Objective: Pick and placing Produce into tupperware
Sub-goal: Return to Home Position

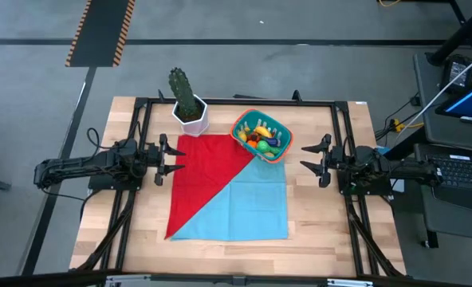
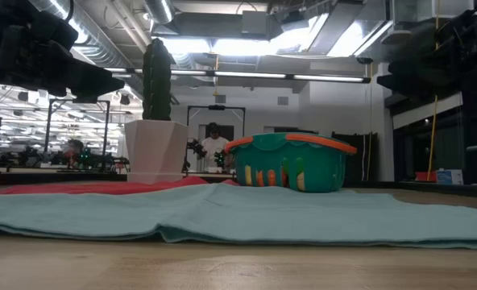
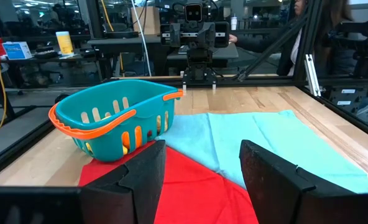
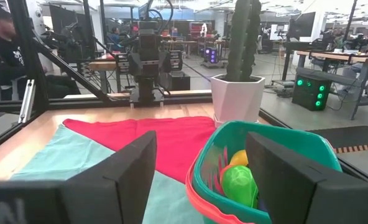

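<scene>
On the far right corner of the cloth point(image 1: 228, 191) you have the tupperware point(image 1: 237, 132), a teal tub with an orange rim, standing just beside the cactus point(image 1: 182, 89) in its white pot point(image 1: 193, 117). The Produce point(image 1: 262, 137) lies piled inside the tub: yellow, orange, green, red and dark pieces.

Your left pincer point(image 1: 175, 158) hangs over the cloth's left edge, fingers part open and holding nothing. Your right pincer point(image 1: 306, 157) hangs off the cloth's right edge, likewise part open and empty. The two face each other across the cloth, both well apart from the tub.

As for writing, a pale mark on a finger in the right wrist view is cut by the frame edge, too partial to read.

The table point(image 1: 316, 231) is pale wood inside a black frame. The cloth is split on the diagonal, red on the left, light blue on the right. Beyond the table the floor is grey, with a black-and-orange striped strip point(image 1: 100, 32). A monitor point(image 1: 471, 104) and keyboard point(image 1: 463, 169) sit to the right. The room is a workshop with strip lights overhead, and a person point(image 2: 214, 143) stands behind the table.
</scene>
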